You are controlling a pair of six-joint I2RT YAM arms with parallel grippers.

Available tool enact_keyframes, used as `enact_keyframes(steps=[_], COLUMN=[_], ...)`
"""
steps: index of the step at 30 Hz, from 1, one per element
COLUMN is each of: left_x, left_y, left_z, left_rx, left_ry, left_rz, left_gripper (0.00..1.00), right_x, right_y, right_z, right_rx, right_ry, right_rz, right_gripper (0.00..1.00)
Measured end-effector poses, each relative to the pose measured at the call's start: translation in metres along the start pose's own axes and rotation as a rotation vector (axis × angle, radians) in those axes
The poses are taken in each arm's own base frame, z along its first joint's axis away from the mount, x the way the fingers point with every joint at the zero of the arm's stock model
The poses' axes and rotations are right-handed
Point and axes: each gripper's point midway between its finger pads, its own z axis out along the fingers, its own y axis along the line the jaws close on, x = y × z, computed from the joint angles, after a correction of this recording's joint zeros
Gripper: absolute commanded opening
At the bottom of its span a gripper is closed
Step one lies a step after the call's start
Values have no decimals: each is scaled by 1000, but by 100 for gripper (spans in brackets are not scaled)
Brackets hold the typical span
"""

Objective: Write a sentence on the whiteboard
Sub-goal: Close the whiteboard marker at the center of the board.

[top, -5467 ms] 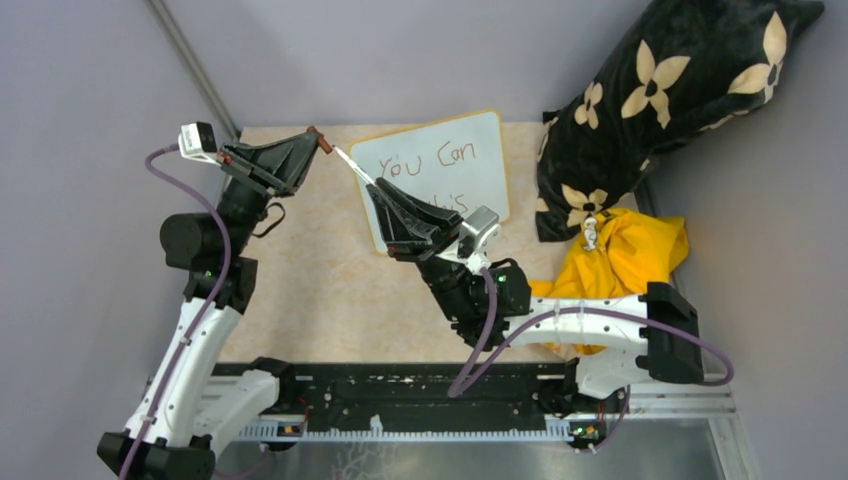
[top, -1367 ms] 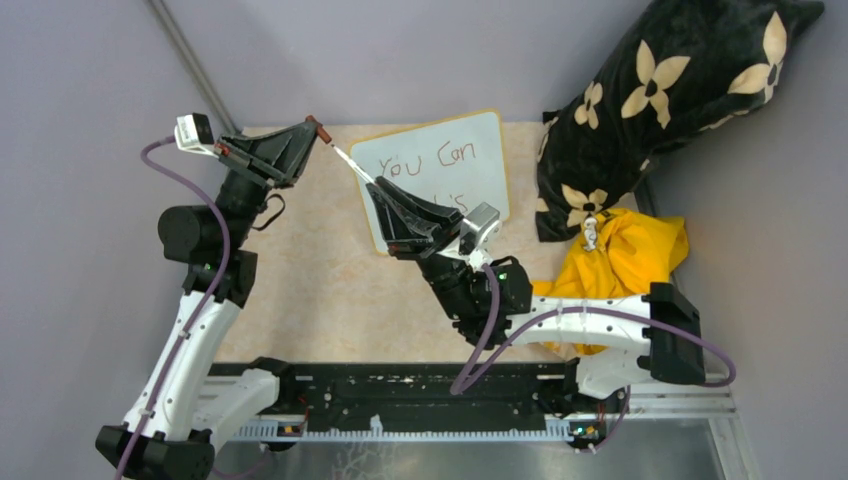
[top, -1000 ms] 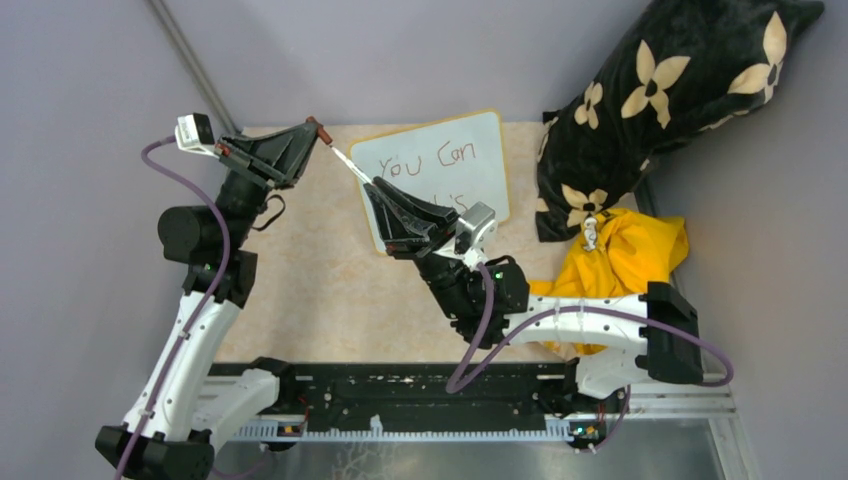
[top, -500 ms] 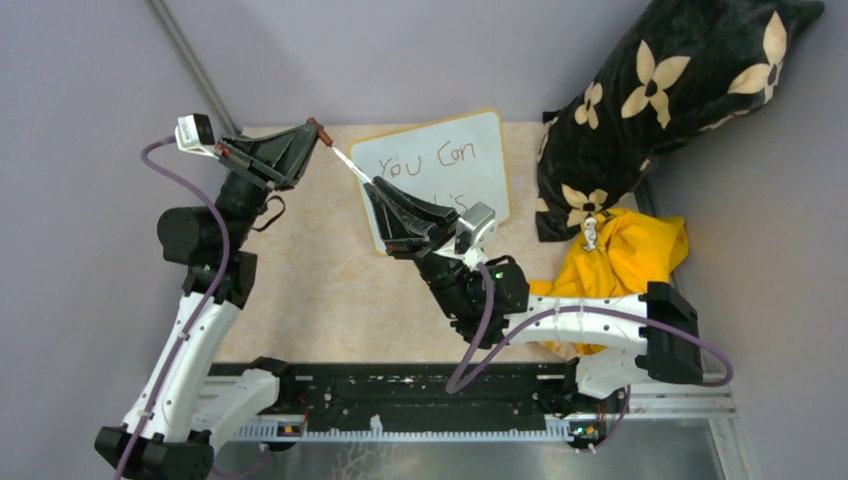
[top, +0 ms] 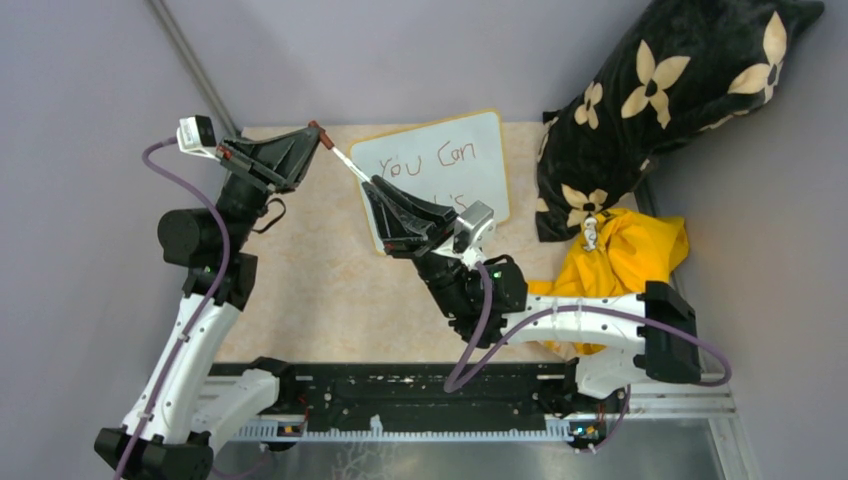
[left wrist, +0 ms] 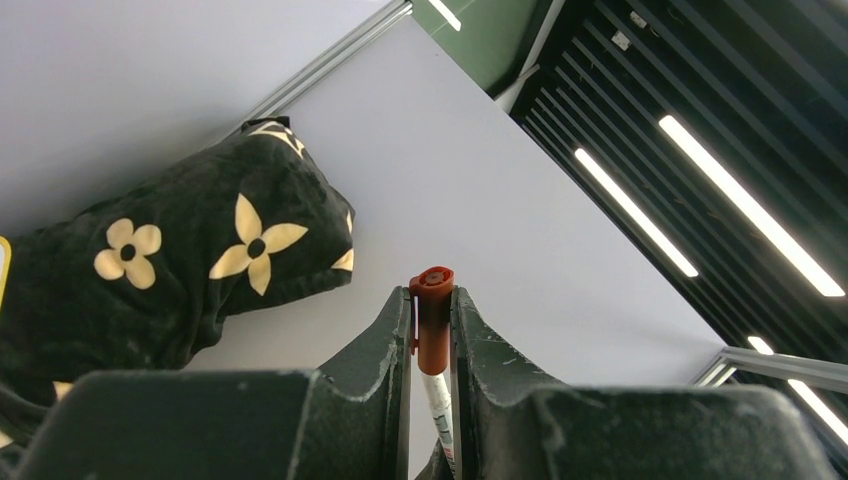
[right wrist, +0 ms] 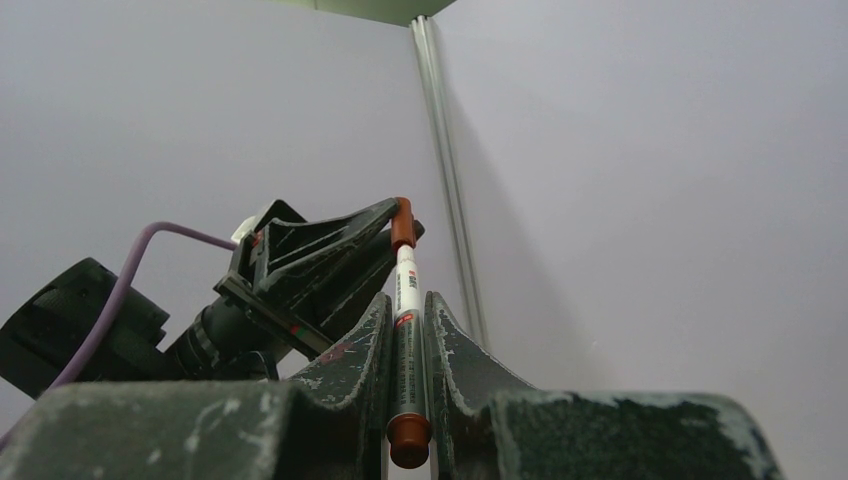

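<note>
Two grippers share one marker (top: 348, 162) above the far half of the table (top: 320, 290). The left gripper (top: 310, 135) is closed tight on the reddish-brown cap (left wrist: 434, 320), which stands out a little beyond its fingertips. The right gripper (top: 372, 185) is clamped just as narrowly round the white barrel, whose brown tail end shows at the base of its fingers in the right wrist view. The marker runs in a straight slanting line from one set of fingers to the other, and only the right gripper points along it, the two grippers' tips near but apart. Both wrist cameras look upward past the marker at grey wall, the left one also at ceiling lights.

Behind the right gripper, the whiteboard (top: 485, 185) lies flat on the table at its far edge, about midway across, with its yellow-orange frame showing along the top and right sides. Its right edge comes close to a black pillow (top: 670, 100) with cream flowers that leans in the far right corner. A crumpled yellow cloth (top: 625, 255) sits below the pillow, beside the right arm. The sentence (top: 430, 160) is written in thin dark marker: "You Can" reads clearly on the upper line, while the lower line is mostly hidden by the right gripper, leaving what looks like a final "s". The marker's tip is capped and off the board.
</note>
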Motion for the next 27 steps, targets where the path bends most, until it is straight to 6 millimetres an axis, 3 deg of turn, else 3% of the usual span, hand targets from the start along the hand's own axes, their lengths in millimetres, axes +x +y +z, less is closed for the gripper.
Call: enact_keyframes(steps=[27], left_x=[4], left_y=[7], left_z=[7], left_rx=[29], left_ry=[-16], left_rz=[-117], left_gripper=[0], right_x=[14], right_y=[-2], right_z=[21], right_rx=[34], right_ry=[-131], right_rz=[-34], right_gripper=[0])
